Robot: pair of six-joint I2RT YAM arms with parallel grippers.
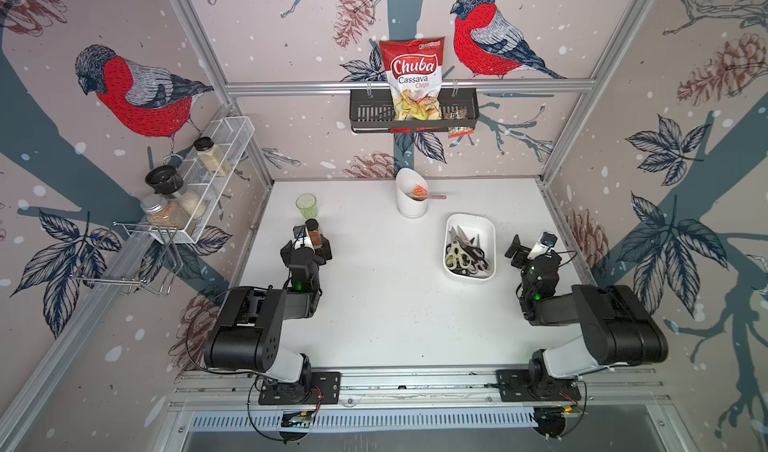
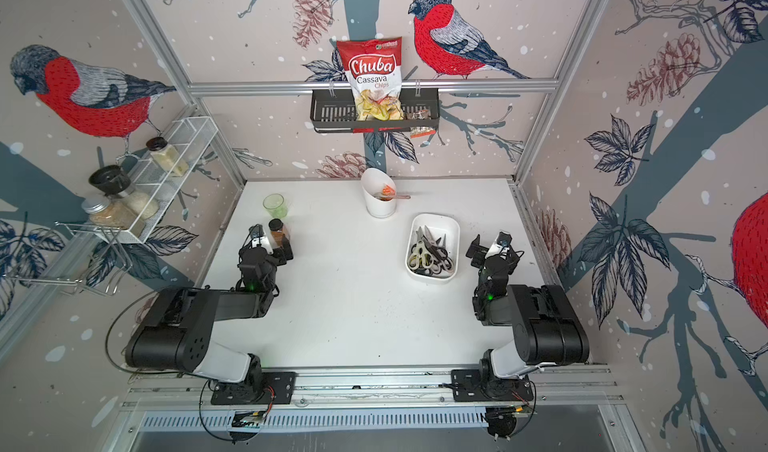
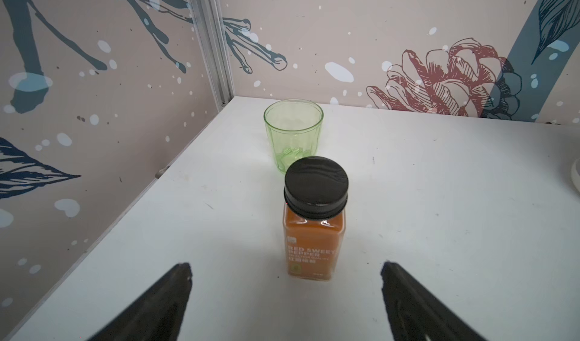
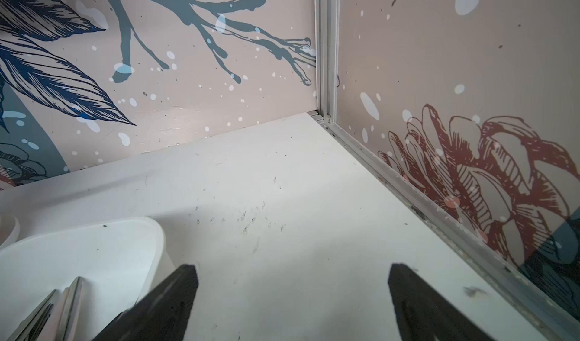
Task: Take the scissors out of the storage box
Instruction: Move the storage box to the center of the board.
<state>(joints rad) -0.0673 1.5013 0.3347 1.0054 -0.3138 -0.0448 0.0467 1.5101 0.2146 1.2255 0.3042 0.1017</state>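
Note:
The storage box (image 1: 493, 237) is a shallow white tub on the right half of the table, seen in both top views (image 2: 457, 237). Several scissors (image 1: 464, 253) (image 2: 429, 255) lie piled in it, handles toward the front, cream and black ones on top. My right gripper (image 1: 531, 242) (image 2: 492, 242) hovers just right of the box, open and empty. In the right wrist view the right gripper (image 4: 292, 266) spans bare table, with the box rim (image 4: 131, 221) and steel scissors blades (image 4: 62, 301) beside one finger. My left gripper (image 1: 311, 242) (image 3: 286, 264) is open at the left.
A spice jar (image 1: 312, 233) (image 3: 314, 229) stands just ahead of the left jaws, touching neither finger, with a green glass (image 1: 306, 205) (image 3: 293, 135) behind it. A tall white holder (image 1: 411, 204) stands at the back. The side wall runs close to the right arm.

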